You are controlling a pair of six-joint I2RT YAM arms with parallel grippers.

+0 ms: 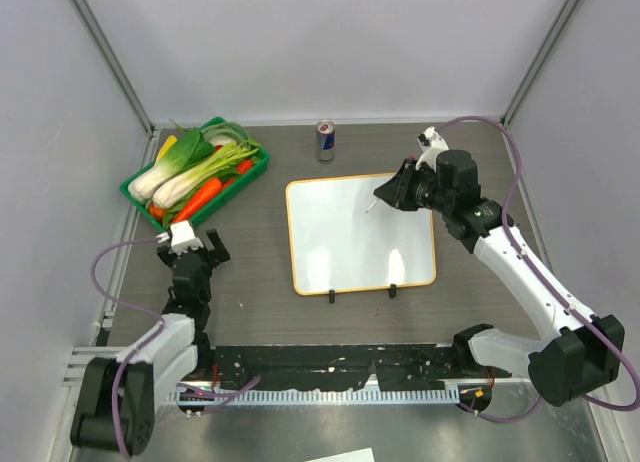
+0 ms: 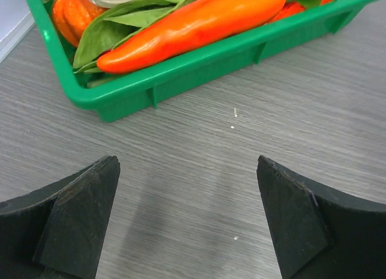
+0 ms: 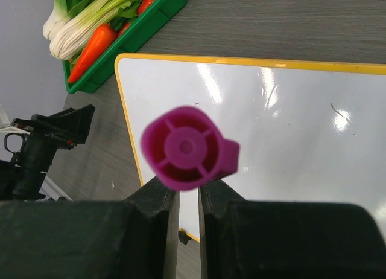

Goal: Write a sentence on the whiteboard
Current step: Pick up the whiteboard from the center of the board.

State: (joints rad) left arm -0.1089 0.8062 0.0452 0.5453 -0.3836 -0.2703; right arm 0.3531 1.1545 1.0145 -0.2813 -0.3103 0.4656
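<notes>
Grey wood-grain laminate covers the desk (image 1: 260,282), and I am looking down on it from above and behind the two arms. A black strip (image 1: 330,362) runs along the near edge between the arm bases. Pale, plain walls (image 1: 330,42) close in the left, right and far sides, with slanted metal posts (image 1: 110,57) at the corners.

Counting from near to far, there is one whiteboard (image 1: 350,247) lying flat at the middle of the desk. It has a thin orange rim and two small black clips (image 1: 331,296) on its near edge. Its surface reads as white and glossy with light reflections, and the right wrist view shows one small dark squiggle (image 3: 338,113) on it. Far left sits one green tray (image 1: 135,194) holding leafy stalks (image 1: 190,167) and orange vegetables (image 2: 199,22). One drinks can (image 1: 325,140) stands upright just beyond the board's far edge.

The left tool (image 2: 187,165) hangs low over bare desk just short of the tray. Its jaws are spread wide and hold nothing. The right tool (image 3: 187,185) is over the far right part of the whiteboard, with its jaws clamped tight on one magenta marker (image 3: 184,147). The marker points toward the board, and its tip does not touch the surface.
</notes>
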